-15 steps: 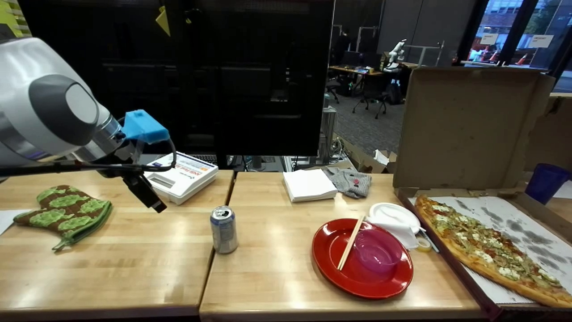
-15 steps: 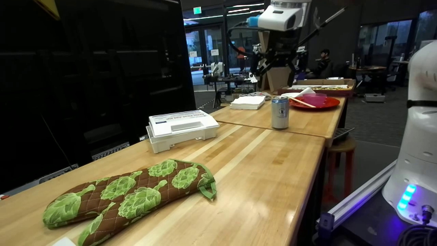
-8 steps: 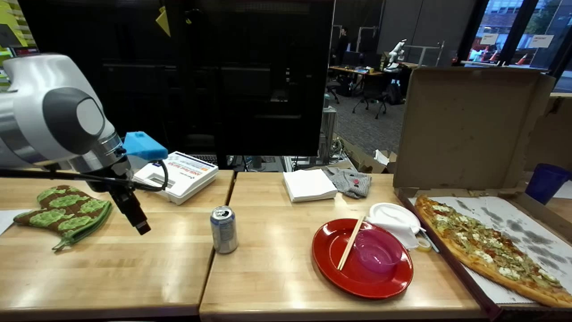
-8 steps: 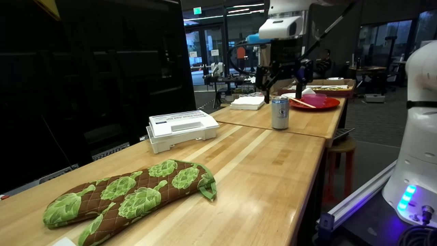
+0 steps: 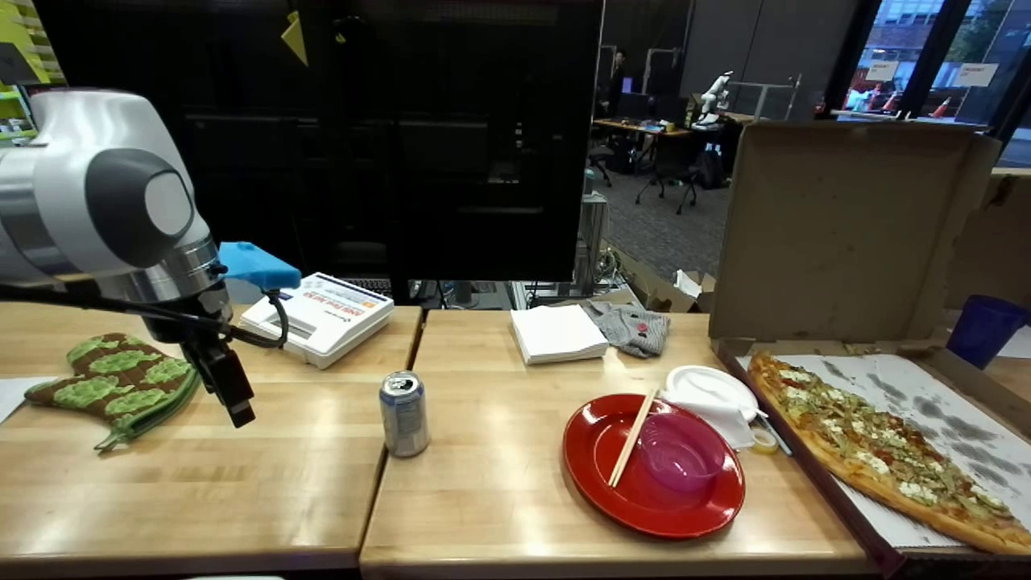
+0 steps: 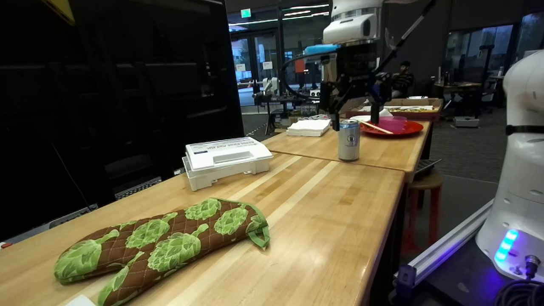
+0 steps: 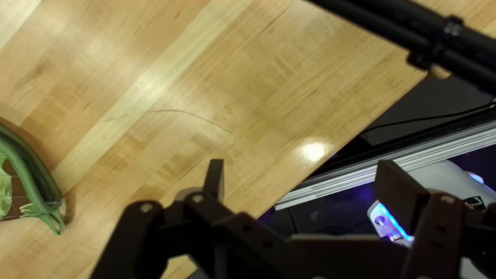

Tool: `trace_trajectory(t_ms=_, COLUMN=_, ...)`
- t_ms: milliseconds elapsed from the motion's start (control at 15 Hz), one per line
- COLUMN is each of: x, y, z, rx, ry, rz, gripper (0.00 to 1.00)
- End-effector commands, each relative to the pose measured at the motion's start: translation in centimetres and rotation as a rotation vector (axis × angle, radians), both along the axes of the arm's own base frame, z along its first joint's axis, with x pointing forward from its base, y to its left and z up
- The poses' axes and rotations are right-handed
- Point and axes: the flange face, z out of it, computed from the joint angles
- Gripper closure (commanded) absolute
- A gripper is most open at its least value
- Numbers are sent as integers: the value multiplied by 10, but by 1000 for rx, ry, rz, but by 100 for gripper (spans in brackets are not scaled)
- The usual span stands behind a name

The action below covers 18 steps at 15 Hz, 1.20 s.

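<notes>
My gripper (image 5: 242,415) hangs above the wooden table with its fingers pointing down. In the wrist view the gripper (image 7: 301,162) is open, with nothing between its fingers; the table's edge and the robot's base lie below them. In an exterior view both spread fingers of the gripper (image 6: 356,124) show. A brown and green oven mitt (image 5: 121,379) lies nearby; it also shows in an exterior view (image 6: 165,242), and its green edge (image 7: 29,174) in the wrist view. A silver-blue can (image 5: 403,415) stands upright, apart from the gripper; it also shows in an exterior view (image 6: 349,142).
A white case (image 5: 330,318) lies behind the gripper. A red plate (image 5: 588,475) holds chopsticks (image 5: 632,439) and a purple bowl (image 5: 681,455). White napkins (image 5: 558,333), a grey cloth (image 5: 632,326) and an open pizza box (image 5: 854,234) lie farther along. A cable (image 5: 121,304) runs along the arm.
The gripper has come down toward the table and moved back toward the oven mitt, turning to point more steeply down. Most of this came in the first half second. The objects have not moved.
</notes>
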Motion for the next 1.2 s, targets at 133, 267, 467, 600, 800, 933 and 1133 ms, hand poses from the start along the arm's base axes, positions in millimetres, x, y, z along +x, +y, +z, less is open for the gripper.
trace_trajectory(t_ms=133, x=20, y=-10, z=12, rx=74, ry=47, rz=37, gripper=48)
trace_trajectory(t_ms=267, x=25, y=-15, z=12, rx=91, ry=58, rz=35, gripper=62)
trace_trajectory(t_ms=467, x=37, y=-18, z=6, rx=105, ry=74, rz=17, gripper=87)
trace_trajectory(t_ms=600, x=46, y=-20, z=-1, rx=105, ry=80, rz=-10, gripper=99)
trace_trajectory(t_ms=800, x=59, y=-24, z=-10, rx=109, ry=68, rz=-53, gripper=100)
trace_trajectory(t_ms=933, x=70, y=-27, z=-17, rx=118, ry=53, rz=-85, gripper=100)
trace_trajectory(t_ms=1133, x=81, y=-32, z=-26, rx=132, ry=32, rz=-121, gripper=100)
